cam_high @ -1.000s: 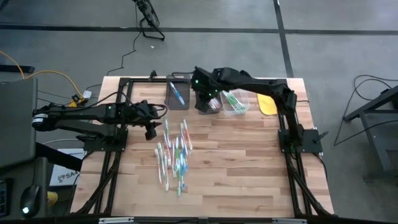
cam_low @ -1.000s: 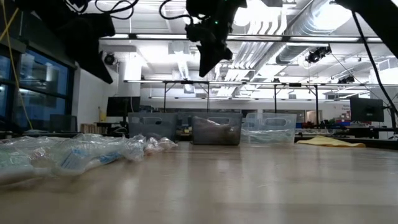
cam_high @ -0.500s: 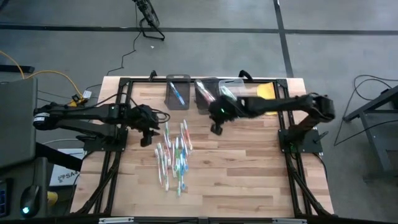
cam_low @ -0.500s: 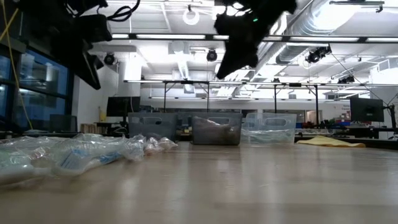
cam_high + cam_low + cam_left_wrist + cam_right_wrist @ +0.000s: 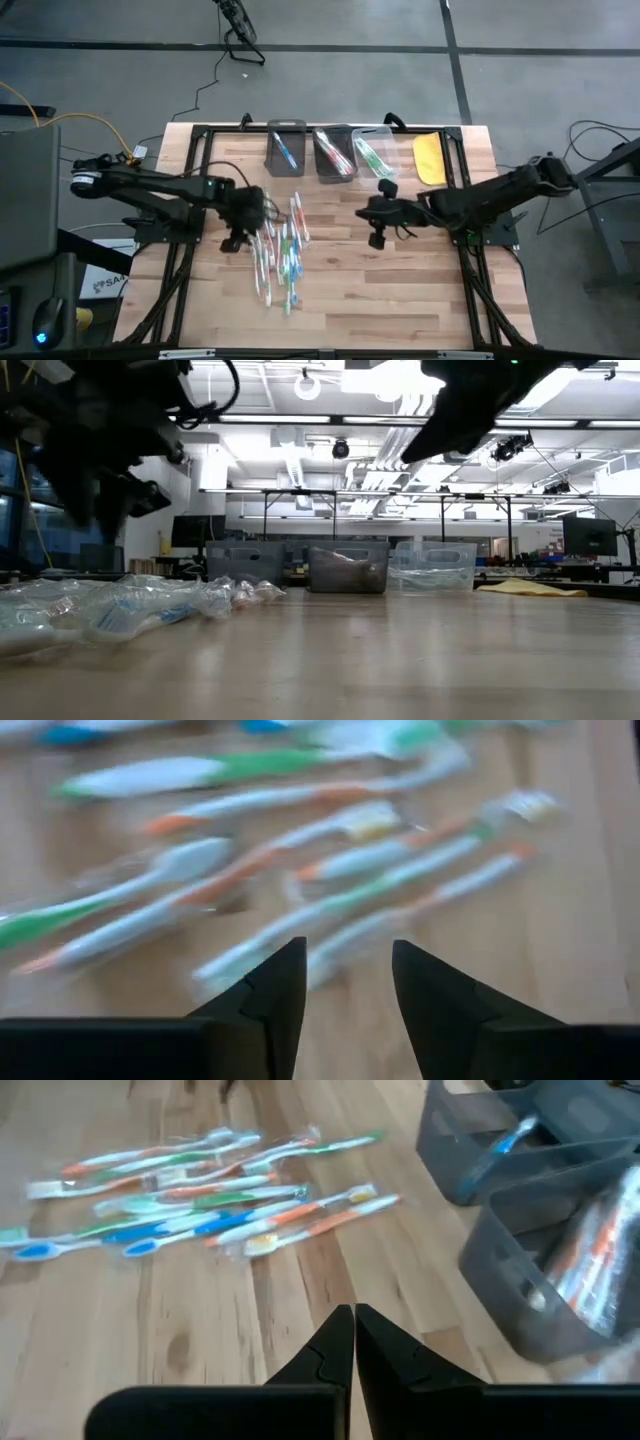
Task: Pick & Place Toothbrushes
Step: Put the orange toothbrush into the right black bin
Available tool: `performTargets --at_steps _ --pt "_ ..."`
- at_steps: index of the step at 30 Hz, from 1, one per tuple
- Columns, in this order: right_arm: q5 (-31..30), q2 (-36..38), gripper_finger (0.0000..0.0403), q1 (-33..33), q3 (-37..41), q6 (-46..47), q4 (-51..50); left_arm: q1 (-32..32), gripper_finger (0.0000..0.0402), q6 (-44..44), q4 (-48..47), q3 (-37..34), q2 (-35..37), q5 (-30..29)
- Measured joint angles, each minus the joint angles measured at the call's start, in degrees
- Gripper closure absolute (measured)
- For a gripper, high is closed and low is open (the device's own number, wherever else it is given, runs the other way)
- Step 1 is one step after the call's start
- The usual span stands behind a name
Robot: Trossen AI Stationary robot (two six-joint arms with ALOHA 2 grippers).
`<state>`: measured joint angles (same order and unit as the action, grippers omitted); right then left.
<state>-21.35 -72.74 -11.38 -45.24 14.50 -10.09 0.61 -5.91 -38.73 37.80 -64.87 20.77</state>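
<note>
Many toothbrushes [image 5: 280, 250] piled on table [image 5: 400, 290]; left fingers [image 5: 285, 985] apart above pile, right fingers [image 5: 340, 1345] together.

Toothbrushes [image 5: 300, 870] blurred, perhaps wrapped; colours smeared

Two dark, slender multi-joint arms are seen from above, each built of black links with bulkier joint housings. A pale round cap is carried at the left arm's base joint, and thin black cables are looped along its links. The left gripper [image 5: 340, 995] is formed of two black, wedge-shaped fingers with angular facets. The right gripper [image 5: 354, 1342] is made likewise, matte black.
</note>
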Motion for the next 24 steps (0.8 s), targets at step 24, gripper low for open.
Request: performTargets --at_steps 24 --pt "-0.17 1.02 0.0395 -1.66 1.75 0.72 3.34 -21.39 0.0251 -8.92 2.95 0.02 -7.54 -18.22"
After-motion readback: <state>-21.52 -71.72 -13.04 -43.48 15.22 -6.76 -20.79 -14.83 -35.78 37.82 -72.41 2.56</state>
